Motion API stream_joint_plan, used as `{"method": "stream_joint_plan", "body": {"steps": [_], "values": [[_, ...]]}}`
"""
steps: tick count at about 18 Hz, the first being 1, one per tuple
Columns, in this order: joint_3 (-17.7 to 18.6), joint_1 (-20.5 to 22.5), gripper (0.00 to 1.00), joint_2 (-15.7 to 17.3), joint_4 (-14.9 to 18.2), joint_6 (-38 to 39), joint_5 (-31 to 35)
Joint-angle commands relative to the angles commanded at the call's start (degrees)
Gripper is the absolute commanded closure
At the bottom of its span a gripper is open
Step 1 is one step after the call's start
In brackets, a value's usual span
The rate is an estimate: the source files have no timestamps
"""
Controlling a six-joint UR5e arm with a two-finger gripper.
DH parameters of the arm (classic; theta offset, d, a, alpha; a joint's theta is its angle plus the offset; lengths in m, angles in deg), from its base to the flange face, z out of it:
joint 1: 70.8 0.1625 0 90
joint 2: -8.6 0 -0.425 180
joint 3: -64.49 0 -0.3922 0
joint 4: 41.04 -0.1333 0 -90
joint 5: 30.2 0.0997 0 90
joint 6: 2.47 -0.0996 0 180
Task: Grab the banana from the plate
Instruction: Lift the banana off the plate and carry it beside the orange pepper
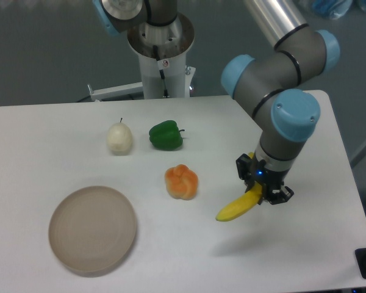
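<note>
The yellow banana [236, 207] hangs in the air over the right half of the table, its shadow on the tabletop below it. My gripper [261, 188] is shut around the banana's middle, and one end slants down to the left. The beige plate [93, 229] lies at the front left of the table with nothing on it, far from the gripper.
An orange lumpy fruit [182, 181] sits mid-table, just left of the banana's tip. A green pepper [166, 135] and a pale pear-like fruit [119, 138] stand farther back. The arm's base column [161, 52] rises behind the table. The table's right edge is close to the gripper.
</note>
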Motion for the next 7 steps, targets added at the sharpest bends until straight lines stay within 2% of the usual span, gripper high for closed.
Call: {"method": "stream_joint_plan", "body": {"steps": [2, 7], "values": [[-1.9, 0.0, 0.88, -0.6, 1.0, -0.2, 2.0], [-1.8, 0.0, 0.89, -0.8, 0.7, -2.7, 2.9]]}}
